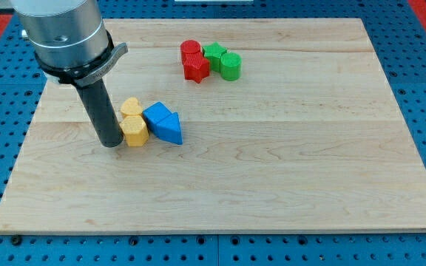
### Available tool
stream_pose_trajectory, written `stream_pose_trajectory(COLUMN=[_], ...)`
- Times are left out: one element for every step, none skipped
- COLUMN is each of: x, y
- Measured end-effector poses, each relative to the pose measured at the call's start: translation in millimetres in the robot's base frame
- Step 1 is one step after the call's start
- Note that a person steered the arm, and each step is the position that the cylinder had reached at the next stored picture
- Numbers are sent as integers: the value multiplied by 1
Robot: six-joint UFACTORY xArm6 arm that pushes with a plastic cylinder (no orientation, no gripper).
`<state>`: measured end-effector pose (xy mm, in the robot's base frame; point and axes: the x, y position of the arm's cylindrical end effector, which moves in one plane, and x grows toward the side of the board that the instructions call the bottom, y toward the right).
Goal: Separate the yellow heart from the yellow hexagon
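Observation:
The yellow heart (130,107) lies left of the board's middle, touching the yellow hexagon (134,131) just below it in the view. My tip (112,143) rests on the board right against the hexagon's left side, a little below and left of the heart. The rod rises from there to the grey arm at the view's top left.
A blue cube (156,115) and a blue triangle (170,128) touch the right side of the yellow pair. Near the top middle sit a red cylinder (191,50), a red star (196,67), a green star (214,52) and a green cylinder (231,66), clustered. The wooden board (309,148) ends at blue pegboard.

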<state>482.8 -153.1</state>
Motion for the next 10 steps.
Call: stream_pose_trajectory(x=[0, 0, 0, 0, 0, -5, -21, -38, -63, -85], y=[0, -4, -5, 0, 9, 16, 16, 15, 15, 15])
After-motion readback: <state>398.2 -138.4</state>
